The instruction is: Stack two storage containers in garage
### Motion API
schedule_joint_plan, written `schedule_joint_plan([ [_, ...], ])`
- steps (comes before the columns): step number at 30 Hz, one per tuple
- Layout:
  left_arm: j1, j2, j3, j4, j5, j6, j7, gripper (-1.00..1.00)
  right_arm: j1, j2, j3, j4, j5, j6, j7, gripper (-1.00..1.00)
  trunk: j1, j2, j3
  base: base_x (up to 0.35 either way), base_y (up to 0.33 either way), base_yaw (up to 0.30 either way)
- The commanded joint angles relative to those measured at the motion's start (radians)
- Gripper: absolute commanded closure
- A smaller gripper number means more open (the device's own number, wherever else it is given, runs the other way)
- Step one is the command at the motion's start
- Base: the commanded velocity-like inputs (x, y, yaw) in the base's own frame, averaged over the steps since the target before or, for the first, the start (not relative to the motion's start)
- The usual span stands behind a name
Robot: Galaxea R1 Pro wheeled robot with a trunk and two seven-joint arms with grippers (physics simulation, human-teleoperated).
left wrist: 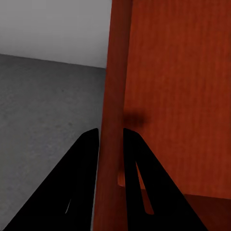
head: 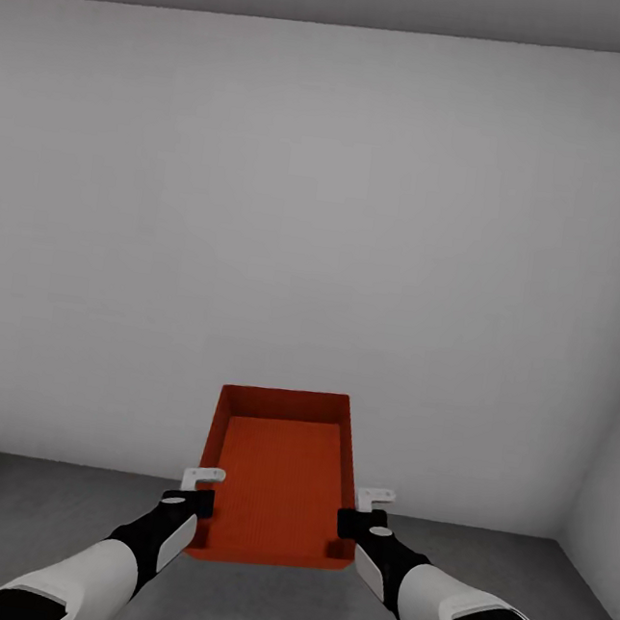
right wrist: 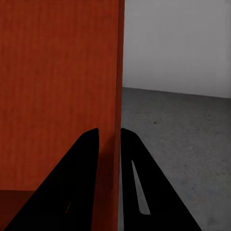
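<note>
I hold one orange-red open-top storage container (head: 278, 476) in the air in front of me, above the dark grey floor (head: 24, 508) of the garage. My left gripper (head: 200, 491) is shut on its left wall (left wrist: 113, 120), one finger on each side of it. On the right wall (right wrist: 117, 96) my right gripper (head: 355, 510) is shut the same way. The box is empty. The second container is out of view.
A plain white wall (head: 310, 232) stands straight ahead, close behind the box. A second white wall (head: 616, 464) meets it in a corner at the right. Grey floor (right wrist: 178, 139) stretches on both sides below the box.
</note>
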Motion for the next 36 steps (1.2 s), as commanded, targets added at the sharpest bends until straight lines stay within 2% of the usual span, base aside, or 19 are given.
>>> schedule_joint_plan([
  [1,0.000,0.029,0.018,-0.003,-0.006,0.007,0.018,1.00,0.000,-0.002,-0.011,0.001,-0.014,-0.006,-0.005,1.00,0.000,-0.001,0.000,0.003,0.000,-0.001],
  [24,0.000,0.021,0.017,-0.004,-0.003,0.009,0.018,1.00,0.000,-0.002,-0.011,0.001,-0.014,-0.007,-0.005,1.00,0.000,-0.001,0.000,0.000,0.000,0.000],
  [36,0.000,0.022,0.017,-0.004,-0.003,0.011,0.017,1.00,0.000,-0.002,-0.011,0.001,-0.014,-0.007,-0.005,1.00,0.046,-0.085,-0.038,0.000,0.000,0.000],
])
